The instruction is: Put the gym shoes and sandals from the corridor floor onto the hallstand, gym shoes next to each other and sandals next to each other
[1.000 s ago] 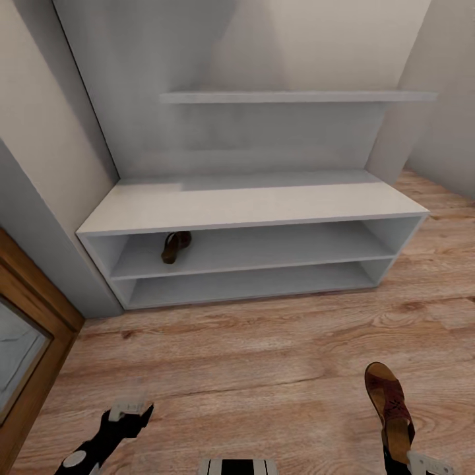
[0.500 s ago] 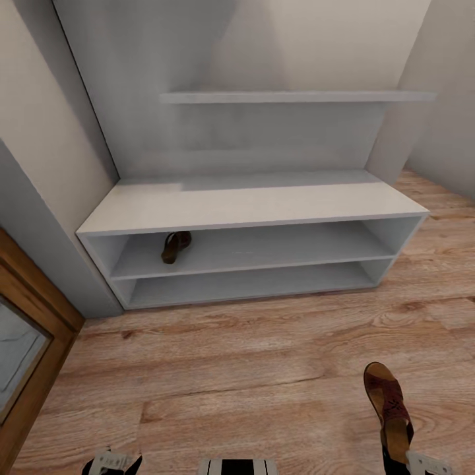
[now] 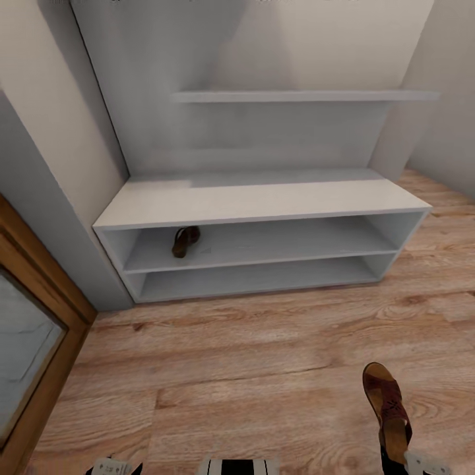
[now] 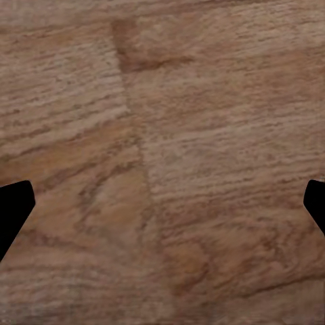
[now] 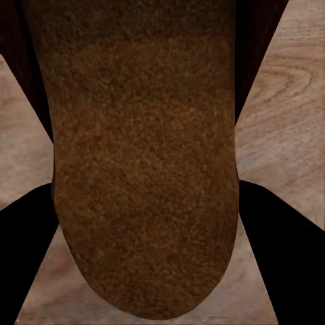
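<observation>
The hallstand [image 3: 264, 201] stands ahead against the corridor wall, pale grey, with its bench top bare and one upper shelf [image 3: 303, 96] on the back panel. One dark brown sandal [image 3: 185, 241] sits in the upper open shelf row, near that row's left end, heel end pointing outward. The second sandal [image 3: 388, 409] is low at the right of the head view, above the wood-grain corridor floor [image 3: 251, 369], its heel end down at the right claw [image 3: 412, 462]. From the right wrist camera the tan insole [image 5: 145, 169] runs straight between the two dark fingers [image 5: 277, 257], one on either side of the heel, so that claw is clamped onto the sandal. The left claw [image 3: 112, 467] peeks in at the bottom edge of the head view; from its wrist camera the fingertips [image 4: 13, 210] sit wide apart at the two sides with only plank flooring between them, gaping with nothing held. A wooden door frame [image 3: 46, 316] lines the left side.
</observation>
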Robot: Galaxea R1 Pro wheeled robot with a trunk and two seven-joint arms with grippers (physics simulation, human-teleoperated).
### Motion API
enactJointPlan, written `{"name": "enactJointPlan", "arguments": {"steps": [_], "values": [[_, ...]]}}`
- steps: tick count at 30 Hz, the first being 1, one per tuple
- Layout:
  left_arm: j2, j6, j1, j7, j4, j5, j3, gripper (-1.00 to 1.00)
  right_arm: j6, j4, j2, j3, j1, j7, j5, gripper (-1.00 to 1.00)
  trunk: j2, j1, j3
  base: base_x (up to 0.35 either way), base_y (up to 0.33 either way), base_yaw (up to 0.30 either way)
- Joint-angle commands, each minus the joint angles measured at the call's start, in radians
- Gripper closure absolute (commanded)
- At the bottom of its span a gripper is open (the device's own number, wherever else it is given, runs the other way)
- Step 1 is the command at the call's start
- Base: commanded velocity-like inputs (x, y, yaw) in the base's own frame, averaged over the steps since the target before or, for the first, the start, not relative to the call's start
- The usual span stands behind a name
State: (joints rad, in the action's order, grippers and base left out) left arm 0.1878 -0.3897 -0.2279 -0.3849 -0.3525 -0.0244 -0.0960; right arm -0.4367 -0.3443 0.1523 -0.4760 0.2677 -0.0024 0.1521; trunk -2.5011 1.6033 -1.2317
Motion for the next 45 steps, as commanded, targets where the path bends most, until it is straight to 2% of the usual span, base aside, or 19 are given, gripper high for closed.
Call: {"name": "enactJointPlan", "arguments": {"steps": [1, 12, 28, 39, 45], "values": [[-0.001, 0.0, -0.001, -0.01, 0.001, -0.003, -0.007, -1.0, -0.004, 0.001, 0.0, -0.007, 0.001, -0.001, 0.01, 1.0, 0.0, -0.001, -0.001, -0.202, 0.245, 0.0], [-0.001, 0.0, -0.001, -0.009, -0.001, -0.003, -0.007, -1.0, -0.004, 0.001, 0.0, -0.007, 0.001, -0.001, 0.01, 1.0, 0.0, -0.001, -0.001, -0.208, 0.221, 0.0], [-0.001, 0.0, -0.001, -0.01, 0.0, -0.002, -0.007, -1.0, -0.004, -0.002, 0.0, -0.007, 0.001, -0.001, 0.01, 1.0, 0.0, -0.001, -0.001, -0.028, 0.023, 0.005], [-0.001, 0.002, -0.001, -0.011, 0.0, -0.003, -0.007, -1.0, -0.004, -0.003, 0.0, -0.007, 0.001, -0.001, 0.009, 1.0, 0.0, -0.001, -0.001, 0.0, 0.0, 0.238], [-0.001, 0.003, -0.001, -0.009, -0.002, -0.003, -0.009, -1.0, -0.004, -0.004, 0.0, -0.009, 0.001, -0.001, 0.009, 1.0, 0.0, -0.001, -0.001, 0.0, 0.0, 0.063]]}}
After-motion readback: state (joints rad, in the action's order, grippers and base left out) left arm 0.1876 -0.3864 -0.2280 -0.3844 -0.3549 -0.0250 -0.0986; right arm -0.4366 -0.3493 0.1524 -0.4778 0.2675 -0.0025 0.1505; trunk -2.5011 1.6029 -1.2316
